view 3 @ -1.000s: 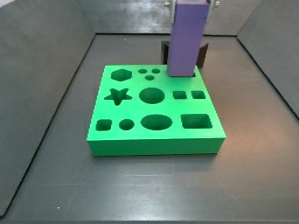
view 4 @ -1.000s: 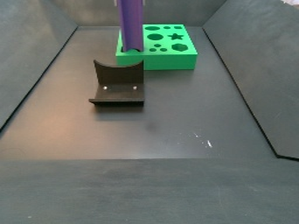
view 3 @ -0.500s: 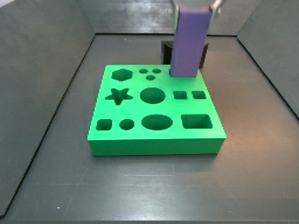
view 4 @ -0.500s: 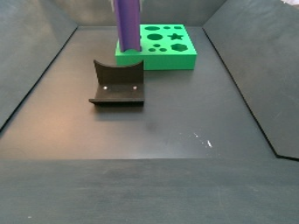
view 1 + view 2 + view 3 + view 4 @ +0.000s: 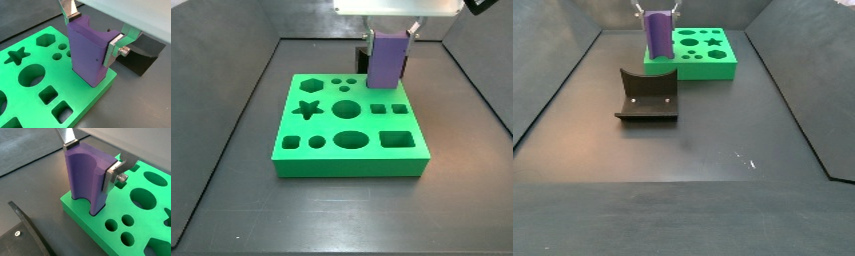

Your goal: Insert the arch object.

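the gripper point(image 5: 92, 34) is clamped on the purple arch block point(image 5: 89, 52), upright at a corner of the green board point(image 5: 33, 85), its foot seemingly touching; the fixture point(image 5: 647, 96) stands near.

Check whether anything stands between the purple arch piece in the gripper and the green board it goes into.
Nothing visible does. The gripper holds the arch piece upright, its notched lower end at the green board corner; the slot beneath is hidden by the piece.
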{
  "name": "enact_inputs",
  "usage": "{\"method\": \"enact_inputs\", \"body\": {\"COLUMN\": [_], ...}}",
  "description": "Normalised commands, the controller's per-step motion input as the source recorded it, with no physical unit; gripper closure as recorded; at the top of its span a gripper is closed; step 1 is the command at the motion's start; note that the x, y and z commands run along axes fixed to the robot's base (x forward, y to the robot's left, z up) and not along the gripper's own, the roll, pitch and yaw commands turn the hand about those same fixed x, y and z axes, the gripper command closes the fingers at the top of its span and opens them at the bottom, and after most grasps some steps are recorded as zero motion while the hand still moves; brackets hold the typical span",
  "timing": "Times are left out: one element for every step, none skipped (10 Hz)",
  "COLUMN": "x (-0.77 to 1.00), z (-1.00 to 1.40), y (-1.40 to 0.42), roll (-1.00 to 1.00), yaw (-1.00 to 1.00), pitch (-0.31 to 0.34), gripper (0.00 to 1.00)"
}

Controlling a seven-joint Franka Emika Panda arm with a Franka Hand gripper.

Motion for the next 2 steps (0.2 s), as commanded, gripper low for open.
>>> {"method": "enact_inputs", "body": {"x": [0.03,0.00], "z": [-0.22,0.00], "y": [-0.06,0.00], "roll": [0.07,0.00], "yaw": [0.00,0.00], "pitch": [0.000,0.000], "gripper": [1.00,1.00]}}
